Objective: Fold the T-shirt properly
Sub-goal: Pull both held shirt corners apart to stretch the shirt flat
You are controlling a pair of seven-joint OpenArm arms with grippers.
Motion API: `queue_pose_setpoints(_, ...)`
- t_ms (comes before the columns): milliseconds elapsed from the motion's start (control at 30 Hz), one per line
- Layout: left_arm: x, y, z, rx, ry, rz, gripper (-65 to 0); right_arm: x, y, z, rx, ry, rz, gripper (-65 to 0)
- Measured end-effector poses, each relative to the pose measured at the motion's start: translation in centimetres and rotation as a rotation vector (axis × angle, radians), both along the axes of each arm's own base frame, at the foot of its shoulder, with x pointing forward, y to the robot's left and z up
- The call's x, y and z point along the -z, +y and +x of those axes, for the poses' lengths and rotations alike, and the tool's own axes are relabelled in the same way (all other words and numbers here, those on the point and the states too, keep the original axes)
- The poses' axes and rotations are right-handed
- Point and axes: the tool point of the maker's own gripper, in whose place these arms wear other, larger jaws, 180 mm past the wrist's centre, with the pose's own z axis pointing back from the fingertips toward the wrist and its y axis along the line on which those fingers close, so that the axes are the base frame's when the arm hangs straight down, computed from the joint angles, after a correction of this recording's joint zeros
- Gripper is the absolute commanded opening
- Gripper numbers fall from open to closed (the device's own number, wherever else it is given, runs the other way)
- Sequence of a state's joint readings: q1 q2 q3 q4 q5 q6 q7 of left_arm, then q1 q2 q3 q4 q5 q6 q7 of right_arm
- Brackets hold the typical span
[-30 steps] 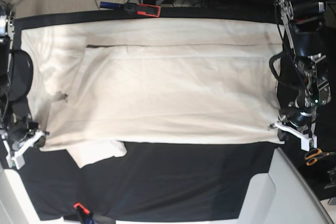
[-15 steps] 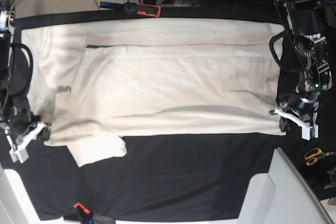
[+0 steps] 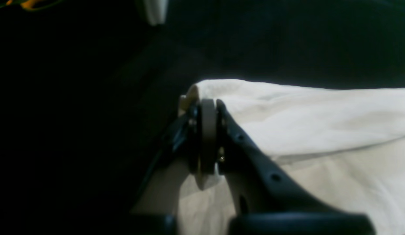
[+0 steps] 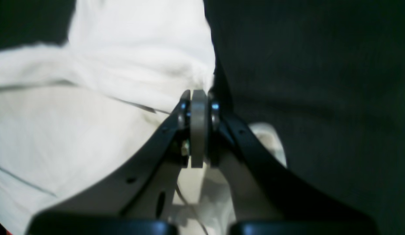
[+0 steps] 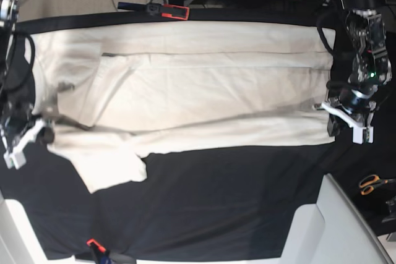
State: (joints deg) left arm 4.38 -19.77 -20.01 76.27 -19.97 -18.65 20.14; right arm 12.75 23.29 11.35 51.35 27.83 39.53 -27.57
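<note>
T-shirt (image 5: 185, 97) spread across frame centre on black tablecloth (image 5: 235, 208). Left gripper (image 5: 346, 122) and right gripper (image 5: 28, 140) each clenched on its lower edge, likely to carry that long side over as one even fold.

Cream T-shirt (image 5: 185, 91) spread lengthwise across black table, far long edge folded inward. Near long edge lifted, rolled over toward far side. One short sleeve flat at near left. No print.
</note>
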Motion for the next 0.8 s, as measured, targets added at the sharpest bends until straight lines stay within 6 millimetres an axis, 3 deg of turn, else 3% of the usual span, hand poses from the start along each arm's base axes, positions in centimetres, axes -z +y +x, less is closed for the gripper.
queue_pose_setpoints(100,-0.3,1.3,-0.7,-0.072,-0.023,-0.02,-65.0,-0.8,0.7,-0.8,-0.039,-0.033,-0.028,-64.8)
queue_pose_setpoints(233,0.7,1.9,-2.4,-0.088,0.01,-0.015,-65.0,-1.6,1.0,-0.5,-0.049,-0.068,-0.029,-64.8)
queue_pose_setpoints(400,1.4,2.1,-3.7,-0.093,0.037,-0.013,-65.0,0.0,1.0,-2.6,-0.052,-0.015,-0.033,-64.8)
queue_pose_setpoints(500,1.5,2.2,-4.1,-0.093,0.041,-0.009,-65.0,0.1,0.9,-2.7,-0.05,-0.013,-0.032,-65.0)
queue_pose_setpoints(667,1.8,2.3,-4.5,-0.095,0.053,-0.007,-65.0,-0.8,-1.8,-4.2,0.005,0.022,-0.075,-65.0)
queue_pose_setpoints(800,1.7,2.3,-4.4,-0.095,0.048,-0.006,-65.0,-1.8,-1.9,-4.1,-0.01,0.007,-0.1,-65.0)
